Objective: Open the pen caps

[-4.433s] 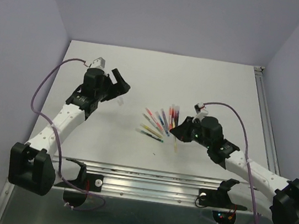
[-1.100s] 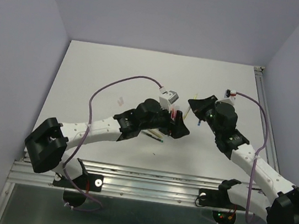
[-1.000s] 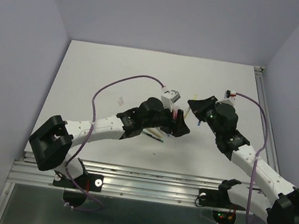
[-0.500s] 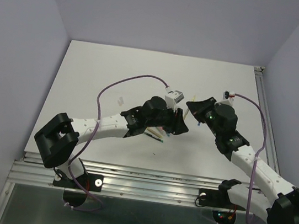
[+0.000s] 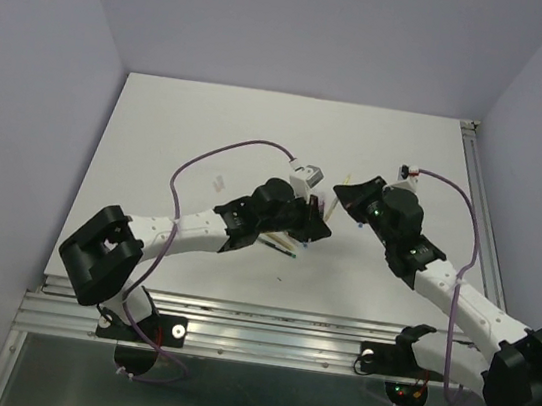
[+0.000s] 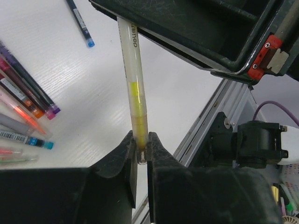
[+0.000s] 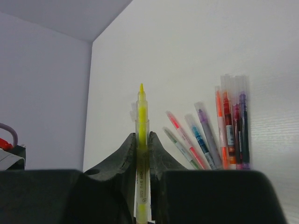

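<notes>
Two grippers share one yellow pen [image 6: 133, 84]: nearest, the left gripper [image 6: 141, 151] pinches what looks like its cap [image 6: 139, 133], farther up the right gripper [image 7: 142, 140] clamps the barrel, apparently bracing for a pull-apart, and the other pens [image 7: 224, 126] lie fanned on the table [image 7: 187, 56] beyond.

At the centre of the table [image 5: 211, 124] the left gripper [image 6: 141, 137] and right gripper [image 7: 142, 135] nearly meet, a yellow pen [image 6: 133, 88] bridging them; loose pens [image 6: 28, 107] lie just near-left. The far half stands open
</notes>
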Controlling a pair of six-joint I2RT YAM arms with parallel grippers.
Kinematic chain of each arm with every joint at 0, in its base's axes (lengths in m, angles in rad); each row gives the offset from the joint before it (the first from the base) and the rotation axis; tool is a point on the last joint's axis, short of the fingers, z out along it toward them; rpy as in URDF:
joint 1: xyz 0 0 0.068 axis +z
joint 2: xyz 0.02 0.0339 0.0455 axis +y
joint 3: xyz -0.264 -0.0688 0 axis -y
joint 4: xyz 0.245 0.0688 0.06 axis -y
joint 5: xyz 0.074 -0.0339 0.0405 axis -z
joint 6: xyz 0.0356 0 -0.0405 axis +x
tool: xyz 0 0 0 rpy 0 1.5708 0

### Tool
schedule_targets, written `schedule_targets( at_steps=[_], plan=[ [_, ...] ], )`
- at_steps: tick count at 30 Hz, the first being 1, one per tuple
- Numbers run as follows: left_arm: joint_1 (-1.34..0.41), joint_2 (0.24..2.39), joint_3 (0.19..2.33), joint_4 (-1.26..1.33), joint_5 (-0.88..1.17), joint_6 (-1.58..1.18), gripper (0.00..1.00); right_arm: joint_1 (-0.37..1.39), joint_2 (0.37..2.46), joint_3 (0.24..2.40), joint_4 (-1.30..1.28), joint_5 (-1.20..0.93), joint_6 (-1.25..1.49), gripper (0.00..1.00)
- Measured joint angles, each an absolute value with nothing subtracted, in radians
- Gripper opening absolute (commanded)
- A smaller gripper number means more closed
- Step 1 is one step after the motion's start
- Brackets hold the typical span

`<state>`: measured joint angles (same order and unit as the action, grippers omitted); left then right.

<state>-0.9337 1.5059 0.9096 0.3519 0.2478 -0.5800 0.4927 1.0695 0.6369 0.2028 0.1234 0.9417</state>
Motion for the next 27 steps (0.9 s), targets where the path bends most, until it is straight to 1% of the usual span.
schedule_targets(
  at_steps=[4,5,9,11,16,20,27],
  plan=[
    [-0.93,1.457,0.794,0.432,0.227,-0.612,0.0,0.529,1.13,0.647,0.201,0.127,0.928,0.01],
    [-0.93,1.441,0.766,0.435,0.244,-0.619,0.0,0.538,1.161,0.66,0.213,0.163,0.913,0.01],
    [-1.021,1.307,0.595,0.454,0.315,-0.664,0.0,0.42,1.341,0.796,0.251,0.303,0.826,0.01],
    [-1.078,1.238,0.536,0.465,0.334,-0.695,0.0,0.37,1.399,0.847,0.255,0.336,0.791,0.01],
    [-1.083,1.119,0.477,0.435,0.275,-0.753,0.0,0.334,1.432,0.926,0.262,0.359,0.713,0.01],
    [-0.996,1.1,0.496,0.342,0.214,-0.758,0.0,0.335,1.431,0.942,0.241,0.327,0.66,0.01],
    [-0.702,1.131,0.626,0.117,0.099,-0.71,0.0,0.335,1.444,0.933,0.126,0.311,0.585,0.01]
  ],
)
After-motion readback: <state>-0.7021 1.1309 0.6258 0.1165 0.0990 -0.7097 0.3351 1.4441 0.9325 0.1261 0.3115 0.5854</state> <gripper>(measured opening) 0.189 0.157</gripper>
